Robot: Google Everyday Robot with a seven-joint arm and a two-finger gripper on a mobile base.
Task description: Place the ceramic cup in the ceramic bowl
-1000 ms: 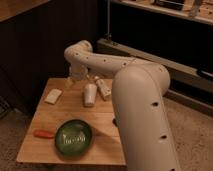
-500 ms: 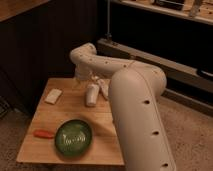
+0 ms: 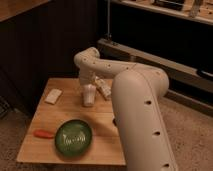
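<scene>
At the far left of the wooden surface [image 3: 45, 131] lies a flat white block [image 3: 53, 96], with an orange-red object [image 3: 43, 133] nearer the front edge. The dark-green ceramic bowl [image 3: 73, 138] sits front-centre. Behind it, well apart, lies the white ceramic cup [image 3: 89, 95], on its side. The hand [image 3: 88, 86] is right above the cup's rim; whether it grips cannot be told. A small white bottle-like object [image 3: 103, 89] lies just right. The cup is probably rigid, smooth, breakable; pinching its rim wall seems best.

Jaws [image 3: 88, 86] over wood table [image 3: 50, 117] — glossy green bowl [image 3: 73, 138].
</scene>
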